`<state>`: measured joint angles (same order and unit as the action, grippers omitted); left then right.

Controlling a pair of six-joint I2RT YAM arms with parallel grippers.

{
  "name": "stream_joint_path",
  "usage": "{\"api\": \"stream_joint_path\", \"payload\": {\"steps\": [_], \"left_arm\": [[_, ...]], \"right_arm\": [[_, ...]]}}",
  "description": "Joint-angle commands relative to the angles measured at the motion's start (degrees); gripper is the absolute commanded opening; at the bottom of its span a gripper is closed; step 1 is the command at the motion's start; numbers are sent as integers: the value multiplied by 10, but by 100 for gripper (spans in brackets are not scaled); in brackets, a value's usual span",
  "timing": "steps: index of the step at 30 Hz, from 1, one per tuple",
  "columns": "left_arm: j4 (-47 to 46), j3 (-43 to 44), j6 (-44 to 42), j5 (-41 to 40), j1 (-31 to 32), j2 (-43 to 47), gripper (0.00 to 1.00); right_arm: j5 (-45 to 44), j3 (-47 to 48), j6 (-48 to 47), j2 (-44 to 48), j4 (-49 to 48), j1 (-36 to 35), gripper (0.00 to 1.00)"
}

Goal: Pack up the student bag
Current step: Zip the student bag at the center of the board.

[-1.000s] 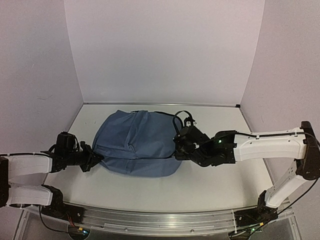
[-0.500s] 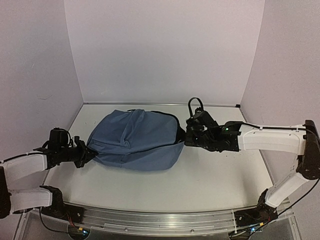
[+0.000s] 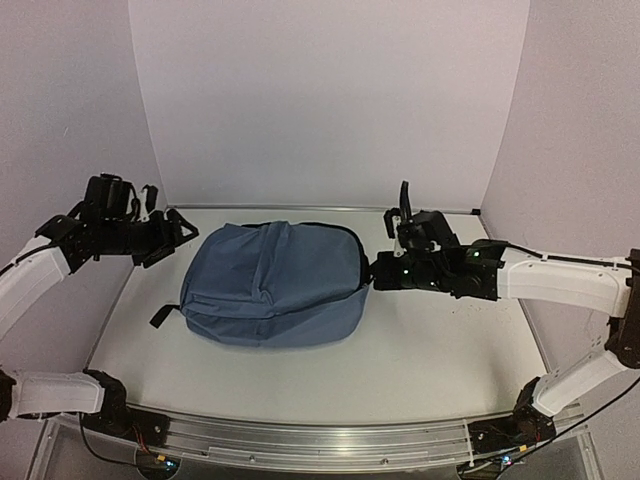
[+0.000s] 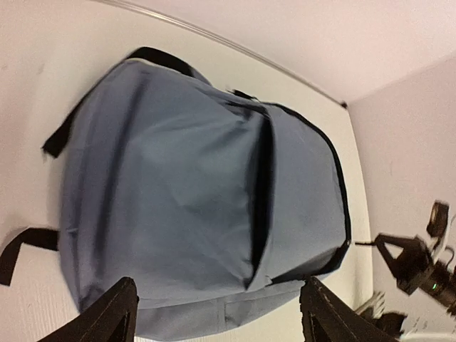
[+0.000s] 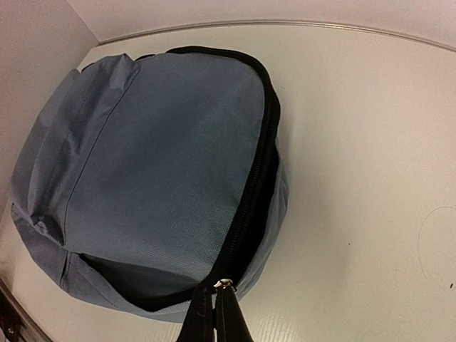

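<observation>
**Item 1. Student bag** [image 3: 272, 285]: slate-blue fabric with black trim. It lay flat on the pale desk [image 3: 440, 350], a little toward 9 o'clock from the middle. A black zipper [image 5: 258, 178] curved around its 3 o'clock end. A black strap end [image 3: 163, 316] stuck out onto the desk at its 8 o'clock corner. I could not tell how far the zipper was drawn.

**Item 2. Right pincer** [image 3: 372, 272]: at the bag's 3 o'clock edge, low over the desk. In the right wrist view its jaws were pressed together on the zipper pull [image 5: 224, 284], at the near end of the zipper track.

**Item 3. Left pincer** [image 3: 172, 238]: raised off the desk at about 10 o'clock from the bag, near it but not touching. It pointed toward the bag. In the left wrist view its two fingers [image 4: 107, 320] stood wide apart with nothing gripped between them, and the bag lay beyond them.
</observation>
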<state>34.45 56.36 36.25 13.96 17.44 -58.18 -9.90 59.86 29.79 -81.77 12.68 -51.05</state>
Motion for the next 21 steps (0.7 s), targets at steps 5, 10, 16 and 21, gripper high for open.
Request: {"api": "stream_joint_path", "payload": {"steps": [5, 10, 16, 21], "left_arm": [[-103, 103, -157, -4, 235, -173, 79], [-199, 131, -230, 47, 336, -272, 79], [-245, 159, -259, 0, 382, -344, 80], [-250, 180, -292, -69, 407, -386, 79]], "right_arm": [[57, 9, -8, 54, -50, -10, 0], [52, 2, -13, 71, -52, -16, 0], [53, -6, -9, 82, -53, -18, 0], [49, -10, -9, 86, -56, -19, 0]]}}
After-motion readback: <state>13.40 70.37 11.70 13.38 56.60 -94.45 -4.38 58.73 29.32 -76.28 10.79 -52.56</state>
